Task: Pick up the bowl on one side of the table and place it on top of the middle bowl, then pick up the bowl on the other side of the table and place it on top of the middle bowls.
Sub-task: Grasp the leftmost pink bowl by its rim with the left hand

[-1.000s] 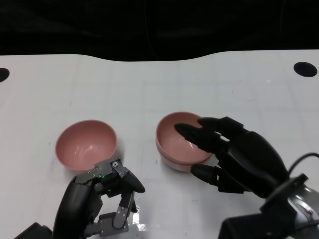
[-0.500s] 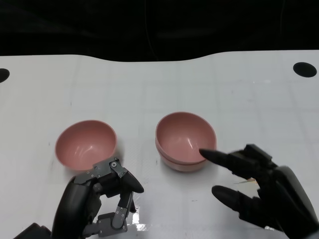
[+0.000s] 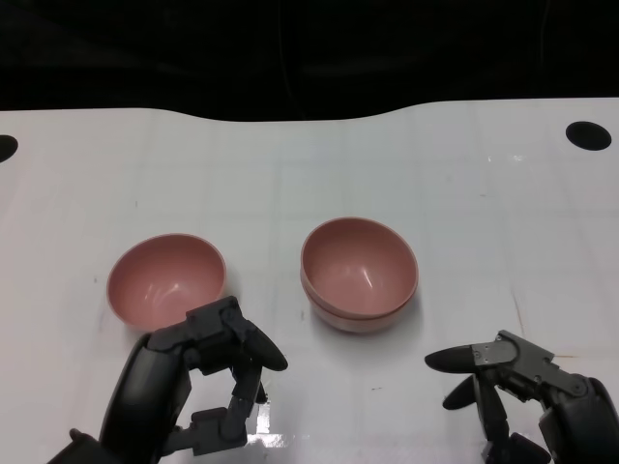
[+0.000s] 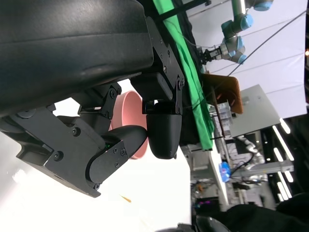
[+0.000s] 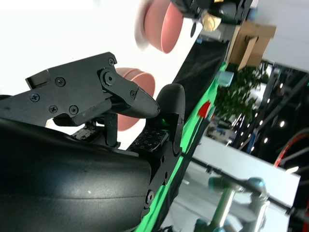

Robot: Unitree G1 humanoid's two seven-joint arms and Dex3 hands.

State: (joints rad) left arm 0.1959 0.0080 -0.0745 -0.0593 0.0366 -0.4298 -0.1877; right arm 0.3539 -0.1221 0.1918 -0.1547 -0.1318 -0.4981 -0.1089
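Now, seen from the head camera, a white worktop carries two groups of pink bowls. At its middle stands the stack of two pink bowls, one nested in the other, so the first stacking step looks done. Toward the worktop's left edge sits the single pink bowl, upright and apart from the stack.

Near the front edge, the left hand hovers just in front of that single bowl, its fingertips close to the near rim but not plainly touching; its fingers are loosely curled and hold nothing. The right hand sits by the front edge, well clear of the stack, fingers apart and empty.

The single bowl lies straight ahead of the left hand, clearly the nearer one for the remaining pick.
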